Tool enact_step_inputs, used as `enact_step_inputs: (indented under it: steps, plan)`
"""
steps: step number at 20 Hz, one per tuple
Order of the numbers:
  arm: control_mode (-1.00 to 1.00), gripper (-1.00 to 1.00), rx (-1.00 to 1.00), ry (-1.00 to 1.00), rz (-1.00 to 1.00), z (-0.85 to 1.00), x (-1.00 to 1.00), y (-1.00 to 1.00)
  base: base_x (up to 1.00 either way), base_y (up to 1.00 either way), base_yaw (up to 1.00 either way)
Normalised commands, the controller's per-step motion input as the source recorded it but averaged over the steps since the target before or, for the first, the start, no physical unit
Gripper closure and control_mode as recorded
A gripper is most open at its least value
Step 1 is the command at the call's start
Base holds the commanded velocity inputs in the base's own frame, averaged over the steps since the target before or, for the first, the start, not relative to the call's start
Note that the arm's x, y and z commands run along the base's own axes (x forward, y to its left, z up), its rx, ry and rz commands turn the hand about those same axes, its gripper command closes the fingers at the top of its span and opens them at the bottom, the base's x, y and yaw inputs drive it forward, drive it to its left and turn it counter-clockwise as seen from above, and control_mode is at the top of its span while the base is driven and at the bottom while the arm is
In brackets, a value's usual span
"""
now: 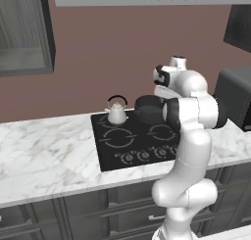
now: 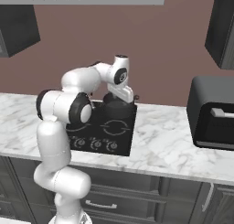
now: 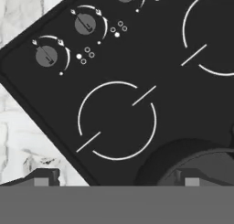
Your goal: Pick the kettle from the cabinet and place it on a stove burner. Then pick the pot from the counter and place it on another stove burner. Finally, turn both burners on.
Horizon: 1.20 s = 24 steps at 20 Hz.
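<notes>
The counter (image 1: 44, 156) runs across the middle of both base views, a white marble slab with grey veins; in the hand view it shows along the left edge. Set into it is the cooktop (image 1: 132, 141), flat black glass, centre of the left base view and just left of centre in the right base view, partly behind the arm. A cabinet (image 1: 24, 33) hangs at the upper left of the left base view, its grey shelf visible inside. A dark boxy appliance (image 2: 212, 113) stands on the counter at the right of the right base view. The pot (image 1: 149, 109) sits on a back burner, right of centre in the left base view — wide, shallow, matte black — and its rim fills the lower right of the hand view (image 3: 201, 166). The kettle (image 1: 117, 111) stands upright on the other back burner, just left of the pot and apart from it, pale with a thin black arched handle. A bare front burner (image 3: 116, 120) lies mid-frame in the hand view, with the knobs (image 3: 46, 56) toward the upper left. The gripper (image 3: 116, 182) hangs above the pot — fingers spread wide, holding nothing, its tips at the bottom of the hand view.
</notes>
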Motion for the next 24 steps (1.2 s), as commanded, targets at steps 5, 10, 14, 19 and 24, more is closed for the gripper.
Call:
enact_step_inputs:
  steps: [5,10,14,19,24]
  plan:
    - [-1.0,-1.0,-0.04,-0.04,0.14,0.47,-0.52,0.26,0.0,0.0,0.0]
    - [-1.0,-1.0,-0.01,-0.04,0.13,0.33,-0.61,0.22,0.0,0.0,0.0]
    - [-1.0,-1.0,0.0,-0.01,0.14,0.17,-0.65,0.18,0.0,0.0,0.0]
    - [-1.0,-1.0,0.0,-0.02,0.26,0.03,-0.45,0.17,0.0,0.0,0.0]
    - [-1.0,-1.0,-0.03,-0.02,0.3,0.0,-0.19,0.15,0.0,0.0,0.0]
